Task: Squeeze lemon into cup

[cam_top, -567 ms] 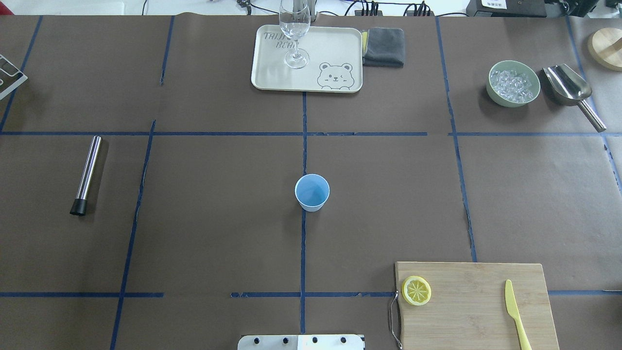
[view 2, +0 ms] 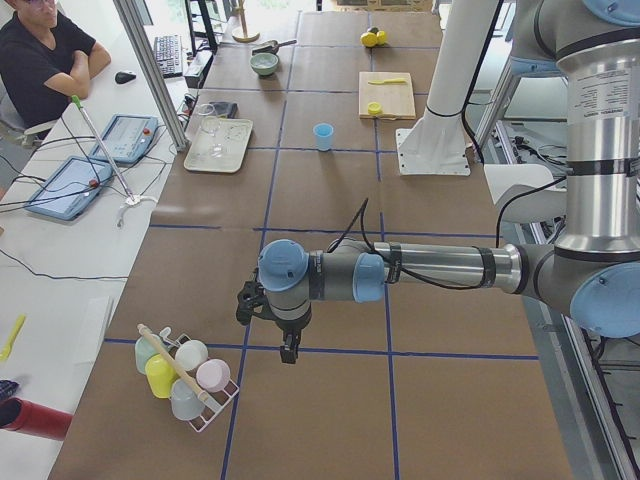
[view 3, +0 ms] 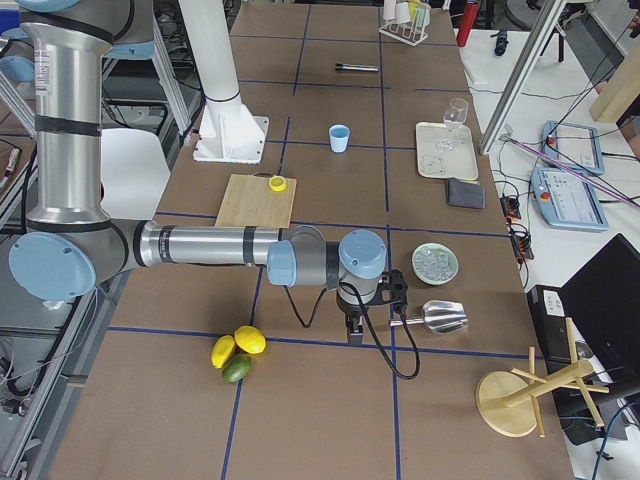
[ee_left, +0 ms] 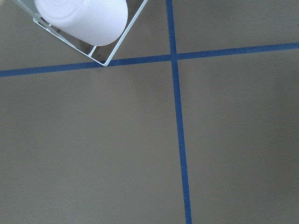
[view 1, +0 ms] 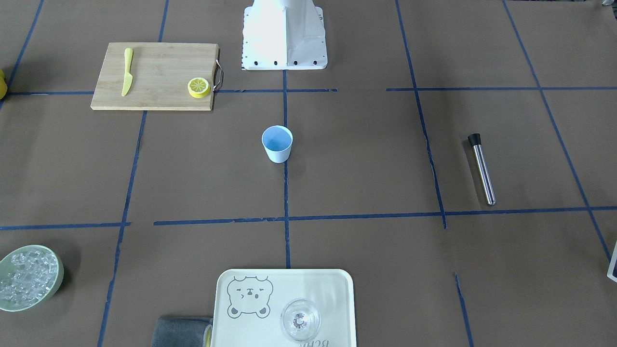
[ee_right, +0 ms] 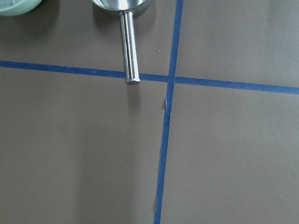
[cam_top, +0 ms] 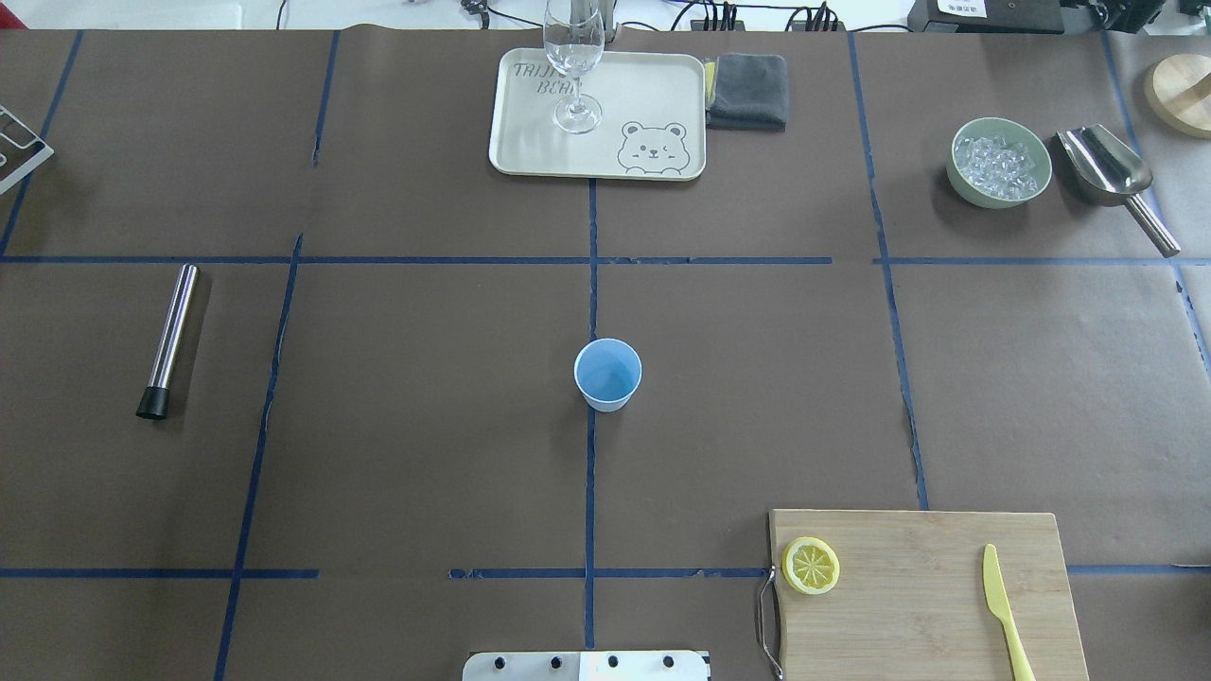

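Observation:
The lemon slice (cam_top: 811, 565) lies flat at the left end of the wooden cutting board (cam_top: 927, 605); it also shows in the front view (view 1: 198, 87). The pale-blue cup (cam_top: 607, 375) stands upright at the table's centre, also in the front view (view 1: 277, 143). Neither gripper shows in the overhead or front views. My left gripper (view 2: 288, 350) hangs over the table's far left end, beside a mug rack. My right gripper (view 3: 350, 330) hangs over the far right end, beside a steel scoop. I cannot tell whether either is open or shut.
A yellow knife (cam_top: 1003, 610) lies on the board. A bowl of ice (cam_top: 1000, 162) and scoop (cam_top: 1112, 180) sit back right. A tray (cam_top: 653, 95) with a wine glass (cam_top: 573, 57) and a grey cloth (cam_top: 747, 90) sit at the back. A steel rod (cam_top: 170, 340) lies left.

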{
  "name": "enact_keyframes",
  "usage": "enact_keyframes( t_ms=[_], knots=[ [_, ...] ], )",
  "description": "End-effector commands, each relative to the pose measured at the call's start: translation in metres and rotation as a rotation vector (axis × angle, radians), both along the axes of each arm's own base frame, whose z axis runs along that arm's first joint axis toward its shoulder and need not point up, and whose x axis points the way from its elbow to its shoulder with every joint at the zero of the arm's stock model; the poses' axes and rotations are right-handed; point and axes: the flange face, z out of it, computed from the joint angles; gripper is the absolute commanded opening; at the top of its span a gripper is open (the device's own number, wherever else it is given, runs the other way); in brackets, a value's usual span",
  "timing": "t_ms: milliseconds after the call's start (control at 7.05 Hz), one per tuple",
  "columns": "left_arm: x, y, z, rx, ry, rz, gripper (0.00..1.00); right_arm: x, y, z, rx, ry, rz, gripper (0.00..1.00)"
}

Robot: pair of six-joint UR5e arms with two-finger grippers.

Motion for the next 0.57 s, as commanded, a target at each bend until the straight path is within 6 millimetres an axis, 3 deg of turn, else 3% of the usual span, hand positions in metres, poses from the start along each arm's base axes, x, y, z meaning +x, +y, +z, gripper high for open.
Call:
enact_keyframes(
  t_ms=[0, 142, 284, 425],
  knots=[
    [0.000, -0.004, -0.007, 0.016, 0.000, 0.001, 1.00, -0.011, -0.020, -0.015, -0.011, 0.027, 0.023, 1.00],
    [0.000, -0.012, -0.023, 0.055, -0.001, -0.001, 1.00, -0.016, -0.026, -0.027, 0.003, 0.020, 0.026, 1.00],
    [0.001, -0.018, -0.034, 0.076, -0.001, -0.001, 1.00, -0.036, -0.032, -0.063, 0.025, 0.011, 0.038, 1.00],
    [0.001, -0.023, -0.038, 0.085, -0.001, -0.001, 1.00, -0.081, -0.032, -0.115, -0.016, -0.011, 0.090, 1.00]
  ],
)
